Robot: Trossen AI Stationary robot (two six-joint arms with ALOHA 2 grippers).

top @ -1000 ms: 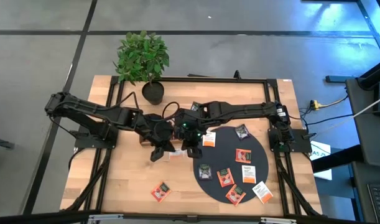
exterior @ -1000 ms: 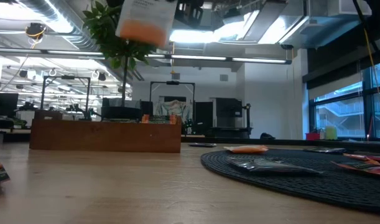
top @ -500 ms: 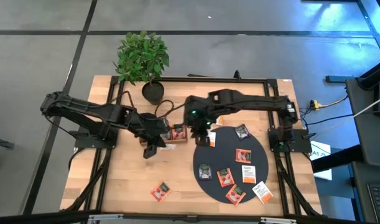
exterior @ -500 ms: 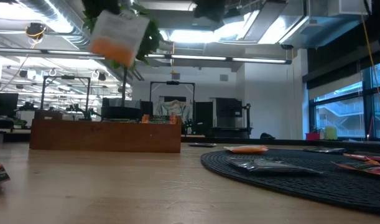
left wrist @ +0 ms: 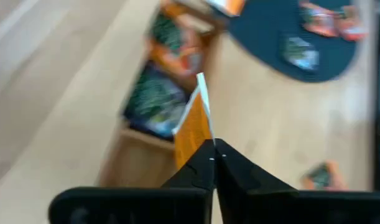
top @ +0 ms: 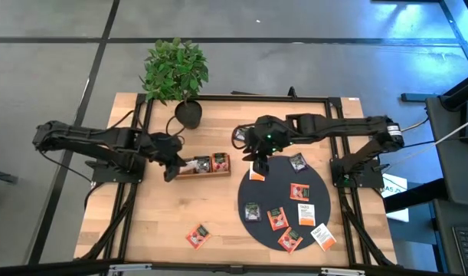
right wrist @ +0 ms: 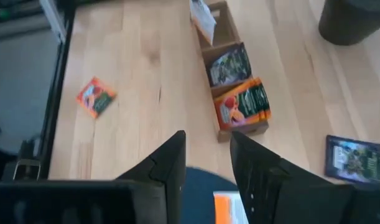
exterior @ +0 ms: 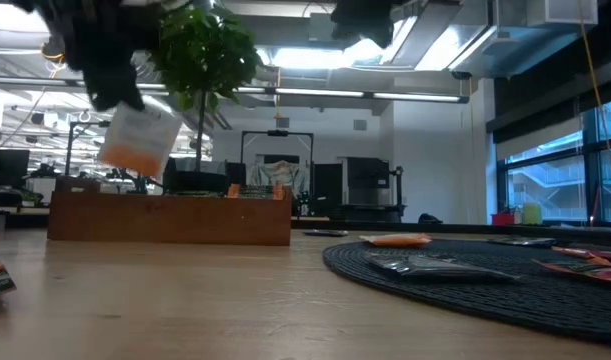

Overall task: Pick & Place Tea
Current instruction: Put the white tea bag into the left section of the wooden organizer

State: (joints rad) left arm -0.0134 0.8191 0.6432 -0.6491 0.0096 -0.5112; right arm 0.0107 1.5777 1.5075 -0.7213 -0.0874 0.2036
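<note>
My left gripper (top: 172,166) is shut on a white tea sachet with orange print (exterior: 140,140), which hangs over the left compartment of the wooden tray (top: 205,172). The tray's middle compartment holds dark sachets (right wrist: 229,64), its right one red-orange sachets (right wrist: 242,106). My right gripper (top: 260,162) stands open and holds nothing, above the far left rim of the black round mat (top: 319,188). Below it a white-orange sachet (top: 256,175) lies on that rim. Several more sachets lie flat on the mat. My left gripper pinches the sachet's upper edge (left wrist: 205,144) between its two fingertips, coming slanting down from the table's left side. The sachet (left wrist: 194,121) hangs below the fingers, tilted, clear of the tray (exterior: 170,218).
A potted plant (top: 177,73) stands at the table's far edge behind the tray. One red sachet (top: 198,235) lies on the bare wood near the front edge, and a dark one (right wrist: 354,158) lies on the wood beyond the tray's right end.
My left gripper has carried the white-orange sachet toward the table's left edge and down, from high above the tray's right end to just above its left compartment. My right gripper has drawn back from the tray toward the table's right, to the mat's far left rim.
</note>
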